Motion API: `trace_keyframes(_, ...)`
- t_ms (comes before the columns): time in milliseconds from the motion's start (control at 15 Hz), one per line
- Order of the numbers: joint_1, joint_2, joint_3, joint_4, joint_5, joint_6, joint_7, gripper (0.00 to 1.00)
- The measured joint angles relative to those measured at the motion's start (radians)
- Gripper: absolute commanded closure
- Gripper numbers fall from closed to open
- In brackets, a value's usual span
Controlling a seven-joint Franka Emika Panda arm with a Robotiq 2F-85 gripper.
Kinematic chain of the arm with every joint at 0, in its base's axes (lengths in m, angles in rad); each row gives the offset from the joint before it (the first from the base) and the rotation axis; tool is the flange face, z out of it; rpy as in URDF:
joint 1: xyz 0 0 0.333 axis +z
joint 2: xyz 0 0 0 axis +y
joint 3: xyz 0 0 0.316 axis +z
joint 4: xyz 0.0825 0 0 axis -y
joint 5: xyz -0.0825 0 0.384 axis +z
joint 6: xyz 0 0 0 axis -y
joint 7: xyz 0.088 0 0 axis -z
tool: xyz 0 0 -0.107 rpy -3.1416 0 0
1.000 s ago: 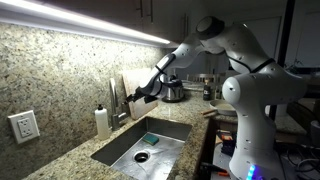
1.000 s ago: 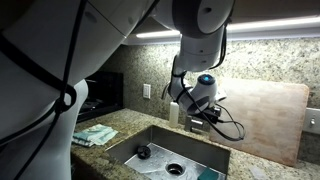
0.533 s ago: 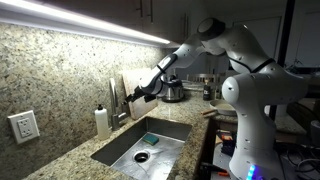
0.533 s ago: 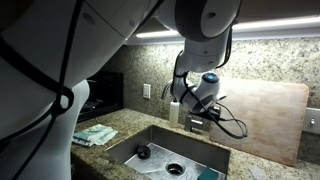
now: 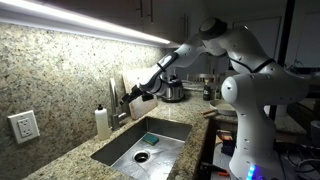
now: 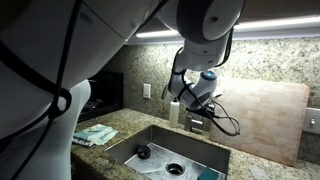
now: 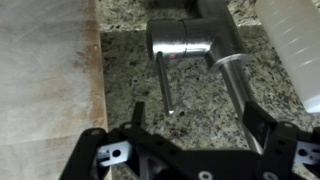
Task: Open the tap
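The tap (image 7: pixel 185 40) is brushed grey metal. In the wrist view its base is at top centre, its thin lever handle (image 7: pixel 164 85) points down toward me, and its spout (image 7: pixel 236 85) runs down on the right. My gripper (image 7: pixel 198 125) is open, its two black fingers (image 7: pixel 135 118) spread just below the lever tip and beside the spout, touching neither. In an exterior view the gripper (image 5: pixel 135 97) hovers right next to the tap (image 5: pixel 114 98) behind the sink. The arm hides part of the tap in an exterior view where the gripper (image 6: pixel 197 100) shows.
A white soap bottle (image 5: pixel 102 122) stands next to the tap and also shows in the wrist view (image 7: pixel 295 50). The steel sink (image 5: pixel 120 150) lies below. A wooden cutting board (image 6: pixel 265 115) leans on the granite wall. A kettle (image 5: pixel 173 90) stands further along the counter.
My gripper has edged a little closer to the tap and slightly higher. Its jaws stay open.
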Motion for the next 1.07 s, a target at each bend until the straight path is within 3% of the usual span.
trace_keyframes(600,-0.010,-0.002,0.016,-0.014,-0.001,-0.087,0.045,0.00)
trace_keyframes(1067,-0.012,-0.007,0.042,-0.001,-0.058,-0.089,0.045,0.00)
